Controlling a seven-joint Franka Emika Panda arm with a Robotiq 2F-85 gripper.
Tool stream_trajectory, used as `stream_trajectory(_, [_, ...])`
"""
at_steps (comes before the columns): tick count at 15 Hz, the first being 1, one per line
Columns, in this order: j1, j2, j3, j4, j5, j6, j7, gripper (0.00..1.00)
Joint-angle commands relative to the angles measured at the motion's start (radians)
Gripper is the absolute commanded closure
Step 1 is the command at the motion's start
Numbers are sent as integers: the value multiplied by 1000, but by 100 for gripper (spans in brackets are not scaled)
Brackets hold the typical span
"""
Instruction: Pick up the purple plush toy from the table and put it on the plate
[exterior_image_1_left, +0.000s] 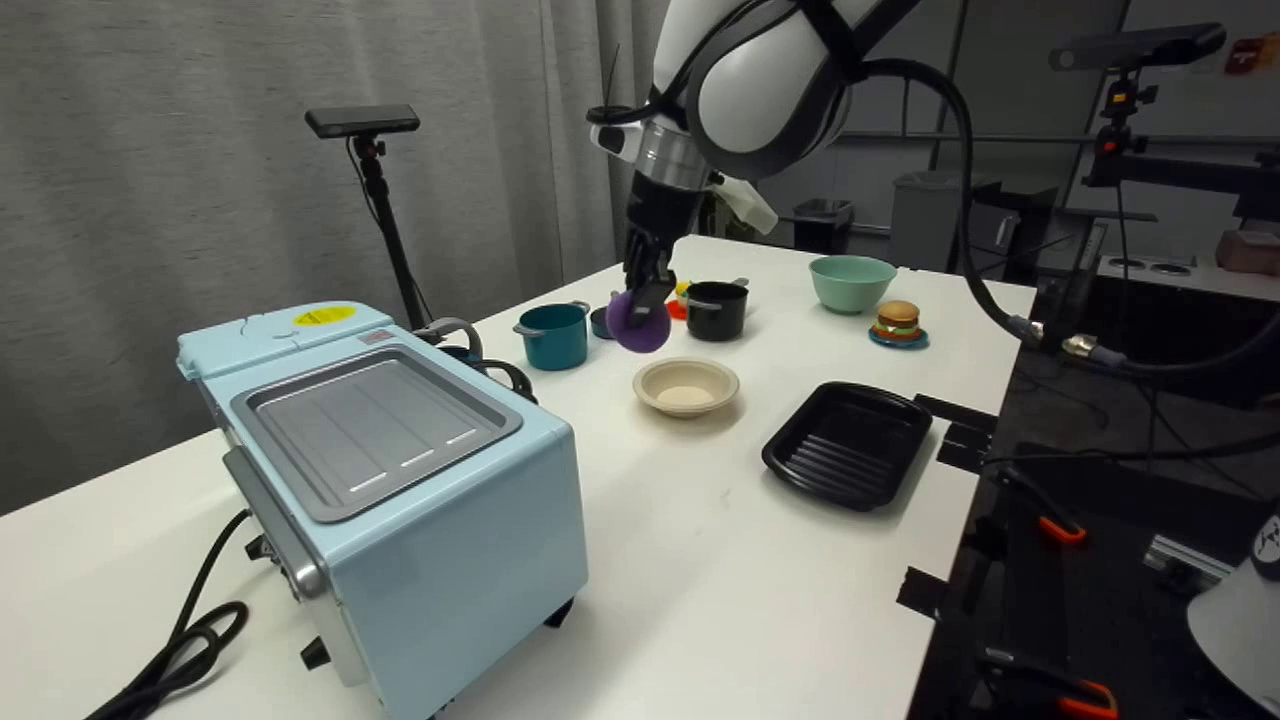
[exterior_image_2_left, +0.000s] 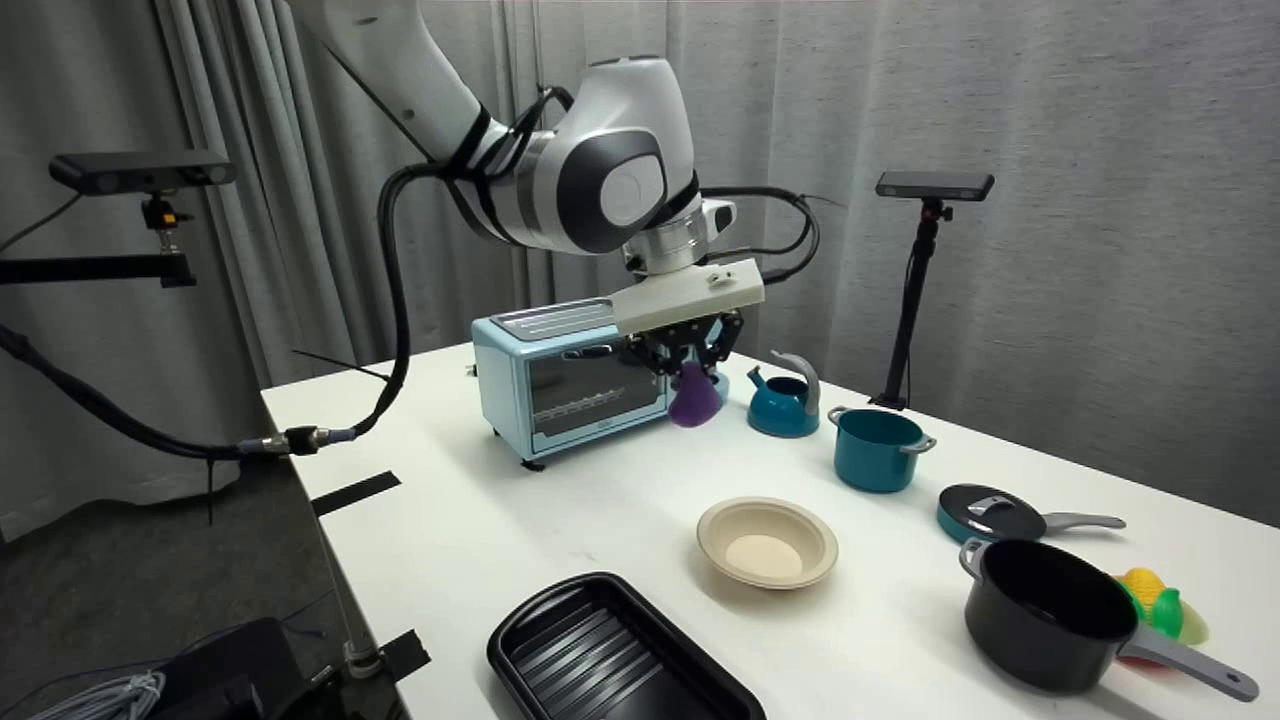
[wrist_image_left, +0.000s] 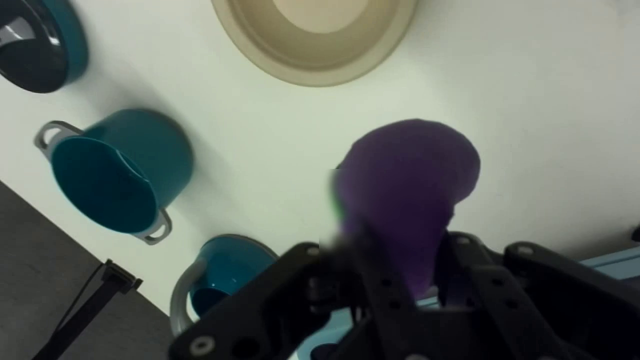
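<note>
Purple plush toy (exterior_image_2_left: 694, 404) hung from the gripper (exterior_image_2_left: 697, 374), higher than the beige plate (exterior_image_2_left: 764, 556).
We saw the fingers (wrist_image_left: 452, 256) clamped on the toy's narrow end, off to the plate's side above the white table (exterior_image_1_left: 660, 600). Near the plate lay a black ridged tray (exterior_image_1_left: 848, 446); across the plate from it stood a teal two-handled pot (exterior_image_2_left: 872, 466).

In the wrist view, we miss the upper part of the round beige shallow plate (wrist_image_left: 320, 75), beyond the top edge; the black two-fingered gripper (wrist_image_left: 407, 250) partly covers the narrow end of the rounded purple plush toy (wrist_image_left: 407, 165), whose left side blurs. In an exterior view, we see the black rectangular ridged tray (exterior_image_2_left: 615, 655) cut off at the bottom edge.
</note>
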Motion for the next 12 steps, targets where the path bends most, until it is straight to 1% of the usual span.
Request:
stream_trajectory(1, [-3, -51, -73, -10, -146, -6, 65, 94])
stream_trajectory(4, [-21, -55, -124, -13, -234, 11, 94, 94])
stream_trajectory(7, [-43, -27, -169, -24, -303, 41, 119, 94])
stream_trajectory(10, [-63, 21, -196, -30, -325, 72, 145, 94])
stream_trajectory(12, [-72, 68, -204, -29, -313, 98, 157, 94])
